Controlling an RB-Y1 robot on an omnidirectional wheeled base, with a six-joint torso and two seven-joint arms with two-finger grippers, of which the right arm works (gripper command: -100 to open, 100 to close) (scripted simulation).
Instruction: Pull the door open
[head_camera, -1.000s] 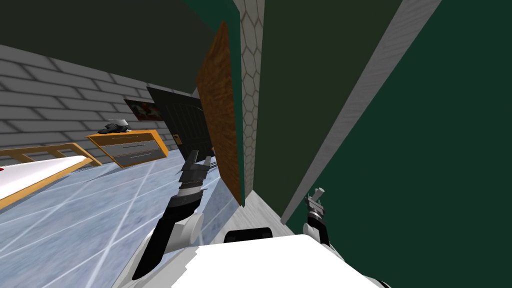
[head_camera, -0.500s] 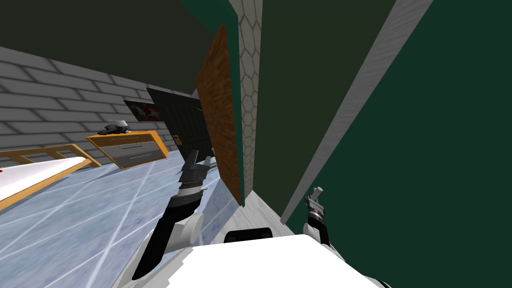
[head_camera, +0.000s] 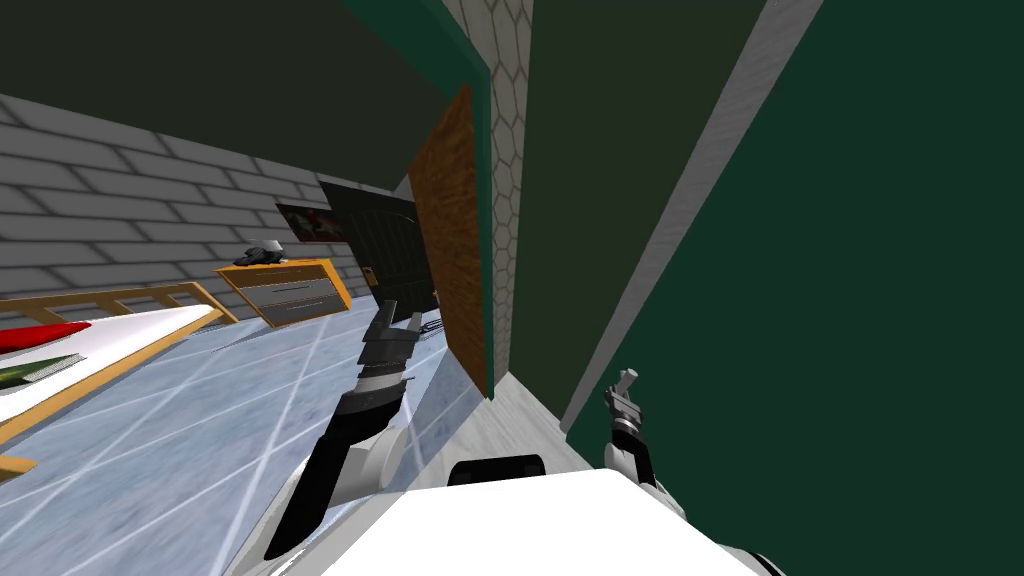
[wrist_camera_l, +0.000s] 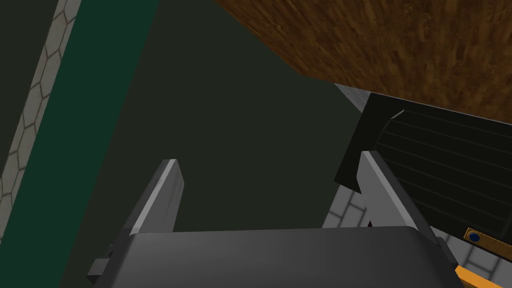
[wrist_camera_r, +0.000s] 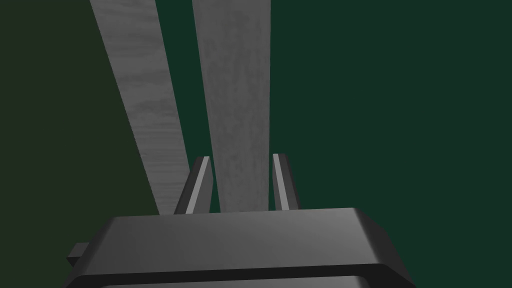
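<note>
The brown wood-grain door (head_camera: 450, 250) stands ajar, swung out from its green frame (head_camera: 484, 200), with its face towards my left arm. My left gripper (head_camera: 400, 312) hangs just beside the door's lower part. In the left wrist view this gripper (wrist_camera_l: 269, 159) is open with nothing between its fingers, and the door's face (wrist_camera_l: 400, 45) lies beyond them. My right gripper (head_camera: 625, 378) is low at the dark green door's handle. In the right wrist view its fingers (wrist_camera_r: 242, 156) stand a narrow gap apart and have the grey handle bar between them.
A black slatted panel (head_camera: 385, 250) stands behind the door. An orange dresser (head_camera: 290, 290) sits against the grey brick wall, and a bed (head_camera: 100, 345) lies at far left. A grey trim strip (head_camera: 660, 240) runs up beside the green door.
The whole head view has shifted right as I moved: the dresser and bed sit further right and the door looks narrower. Both arms keep their pose.
</note>
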